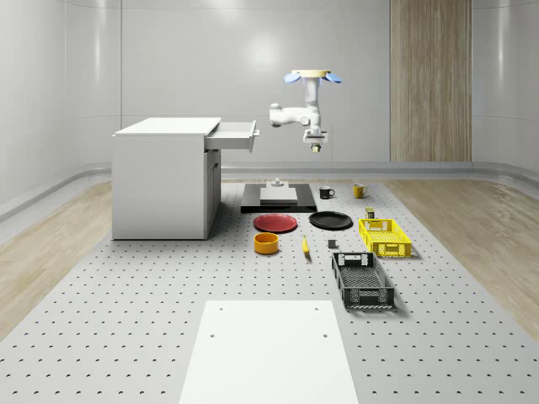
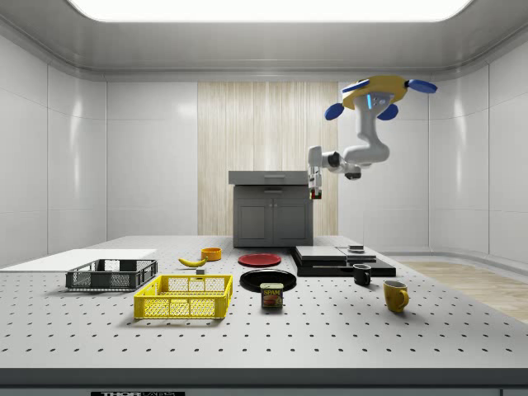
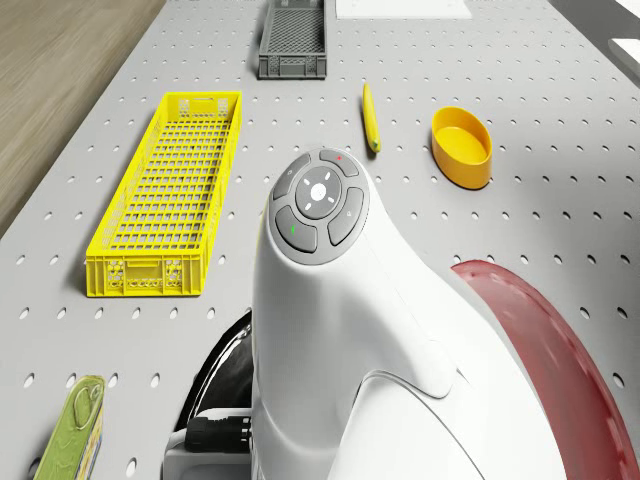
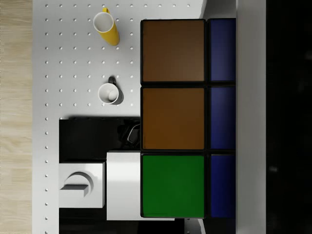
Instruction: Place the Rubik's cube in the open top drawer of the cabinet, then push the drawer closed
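The drone (image 1: 312,76) hovers high above the table, over the black platform and the plates, to the whole-scene view's right of the white cabinet (image 1: 164,177). Its arm bends down to the gripper (image 1: 317,148), which is shut on the Rubik's cube (image 4: 173,119). In the wrist view the cube shows brown, green and blue tiles. The cabinet's top drawer (image 1: 236,135) stands pulled open toward the drone. The gripper hangs apart from it, at about the drawer's height. In the side view the gripper (image 2: 314,191) appears in front of the grey cabinet (image 2: 272,210).
Below lie a black platform (image 1: 278,202) with a white block, a red plate (image 1: 275,223), a black plate (image 1: 330,220), two mugs (image 1: 326,192), an orange bowl (image 1: 266,243), a banana (image 1: 305,245), a yellow crate (image 1: 385,236) and a dark crate (image 1: 362,280). A white sheet (image 1: 268,353) lies near the front.
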Tool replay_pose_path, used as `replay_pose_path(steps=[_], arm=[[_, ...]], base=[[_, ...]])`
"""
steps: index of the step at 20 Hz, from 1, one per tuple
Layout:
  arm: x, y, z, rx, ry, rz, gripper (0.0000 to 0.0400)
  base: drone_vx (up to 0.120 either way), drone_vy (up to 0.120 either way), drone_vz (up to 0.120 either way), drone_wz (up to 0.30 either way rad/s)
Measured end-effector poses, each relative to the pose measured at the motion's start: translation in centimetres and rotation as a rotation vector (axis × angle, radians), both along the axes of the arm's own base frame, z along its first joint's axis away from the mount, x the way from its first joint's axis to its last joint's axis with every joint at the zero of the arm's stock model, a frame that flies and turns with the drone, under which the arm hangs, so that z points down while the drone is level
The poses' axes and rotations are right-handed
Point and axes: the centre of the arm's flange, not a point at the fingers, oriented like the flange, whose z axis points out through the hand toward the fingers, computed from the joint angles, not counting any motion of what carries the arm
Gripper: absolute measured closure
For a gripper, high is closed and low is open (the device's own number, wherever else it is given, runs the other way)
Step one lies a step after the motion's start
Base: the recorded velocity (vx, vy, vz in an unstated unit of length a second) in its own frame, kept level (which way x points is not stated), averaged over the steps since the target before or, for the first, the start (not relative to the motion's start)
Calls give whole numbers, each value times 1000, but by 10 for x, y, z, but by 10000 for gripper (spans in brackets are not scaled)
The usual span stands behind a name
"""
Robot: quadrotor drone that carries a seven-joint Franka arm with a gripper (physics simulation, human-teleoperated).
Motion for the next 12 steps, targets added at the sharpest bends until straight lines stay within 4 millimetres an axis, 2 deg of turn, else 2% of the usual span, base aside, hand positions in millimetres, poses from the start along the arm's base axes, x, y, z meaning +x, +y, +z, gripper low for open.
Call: replay_pose_path(steps=[12], arm=[[0, 0, 0, 0, 0, 0, 75]], base=[[0, -120, 120, 0]])
